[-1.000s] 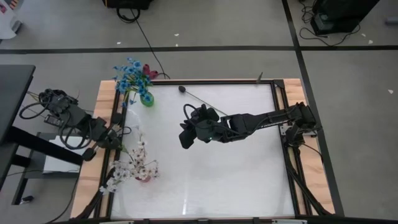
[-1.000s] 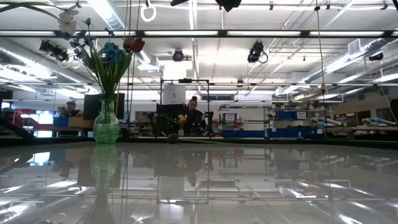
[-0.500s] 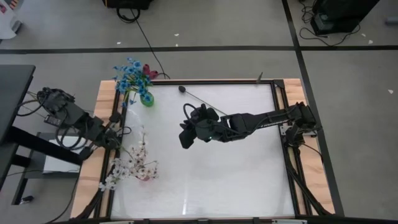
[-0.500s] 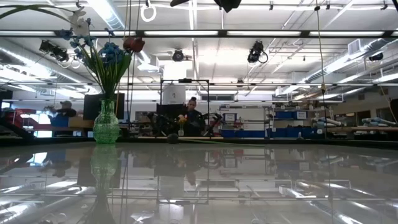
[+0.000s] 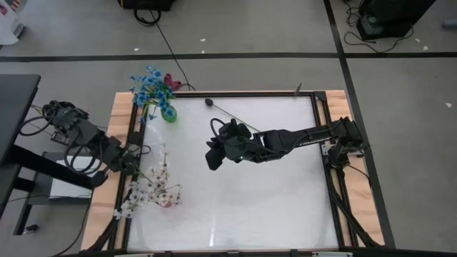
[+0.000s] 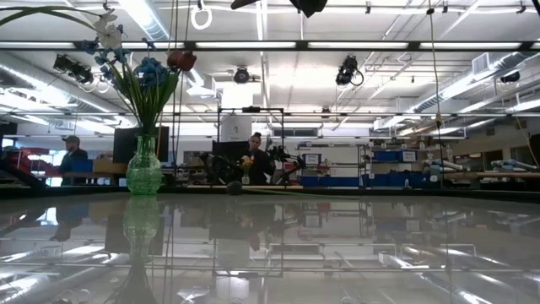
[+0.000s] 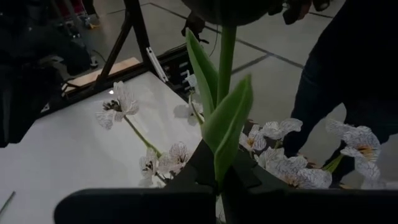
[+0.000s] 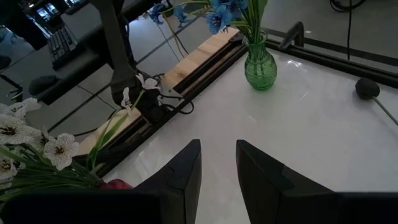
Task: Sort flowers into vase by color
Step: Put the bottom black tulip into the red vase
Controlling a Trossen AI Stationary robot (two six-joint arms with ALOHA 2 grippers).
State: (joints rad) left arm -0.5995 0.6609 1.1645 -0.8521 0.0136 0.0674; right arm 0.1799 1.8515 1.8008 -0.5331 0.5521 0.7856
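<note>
A green glass vase (image 5: 168, 113) at the table's far left holds blue flowers (image 5: 148, 86) and one dark red head (image 6: 181, 59). Near the left edge, white flowers (image 5: 153, 189) stand in a red vase (image 5: 166, 204). One dark-headed flower (image 5: 208, 101) lies flat on the far part of the table. My left gripper (image 5: 133, 161) hovers by the left edge beside the white bunch, shut on a green leafy stem (image 7: 226, 62). My right gripper (image 5: 213, 158) hangs over the table's middle, open, with nothing between its fingers (image 8: 186, 171). My left gripper pinches the leafy green stem (image 7: 222, 163) between its two fingers, just under a pair of long leaves. The stem rises past the fingers. Its head is too blurred to make out, and the gripper hides its lower end.
Wooden rails (image 5: 120, 121) and black frame bars run along the table's left and right edges. The shiny white top (image 5: 271, 207) spreads out around the right arm. Cables hang off the left side. People sit and stand in the room behind the table (image 6: 253, 165).
My left gripper has risen a little with its stem, staying shut. In the low view a white flower head at the upper left has drifted toward the green vase.
</note>
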